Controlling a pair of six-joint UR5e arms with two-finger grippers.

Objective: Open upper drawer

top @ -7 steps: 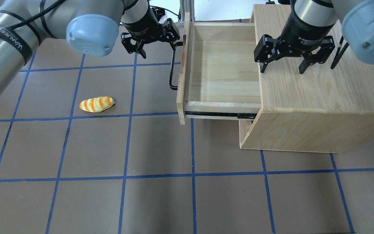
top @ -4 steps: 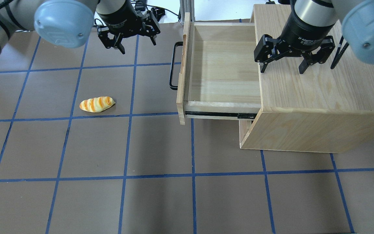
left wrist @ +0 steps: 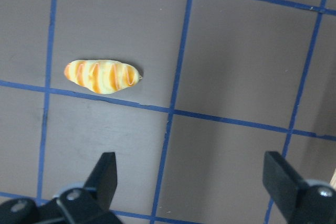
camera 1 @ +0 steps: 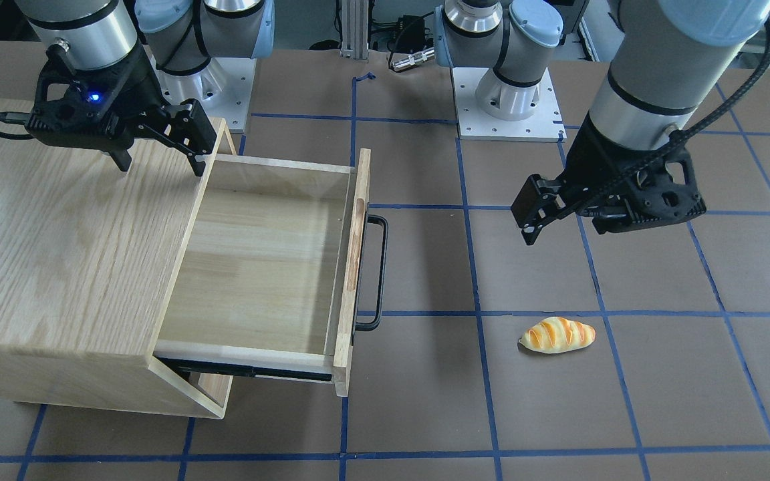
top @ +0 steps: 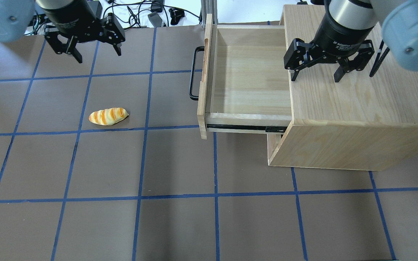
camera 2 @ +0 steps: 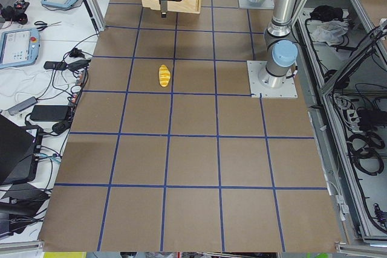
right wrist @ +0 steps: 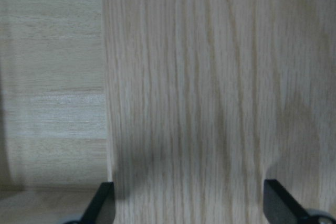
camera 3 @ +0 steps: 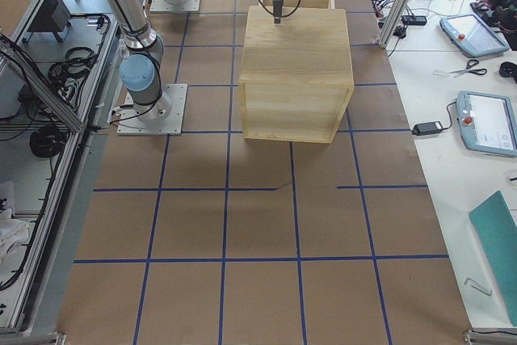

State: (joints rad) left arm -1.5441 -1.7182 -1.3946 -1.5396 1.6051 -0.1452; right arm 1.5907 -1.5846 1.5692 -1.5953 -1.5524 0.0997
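Note:
The upper drawer (top: 249,79) stands pulled far out of the oak cabinet (top: 361,105), and its pale-wood box is empty. Its black bar handle (top: 192,72) faces the table's left half. The drawer also shows in the front view (camera 1: 258,267). My left gripper (top: 98,56) is open and empty, well left of the handle, above the brown mat. In its wrist view (left wrist: 191,182) only the mat and the bread roll show. My right gripper (top: 315,78) is open and empty, hovering over the cabinet top beside the drawer opening, and also shows in the front view (camera 1: 160,167).
A striped bread roll (top: 108,116) lies on the mat left of the drawer, and also shows in the front view (camera 1: 557,334). The mat (top: 180,217) carries a blue tape grid. Cables lie beyond the far table edge.
My left gripper has moved left, away from the drawer handle, and stayed open. The drawer, the right gripper and the bread roll have not moved.

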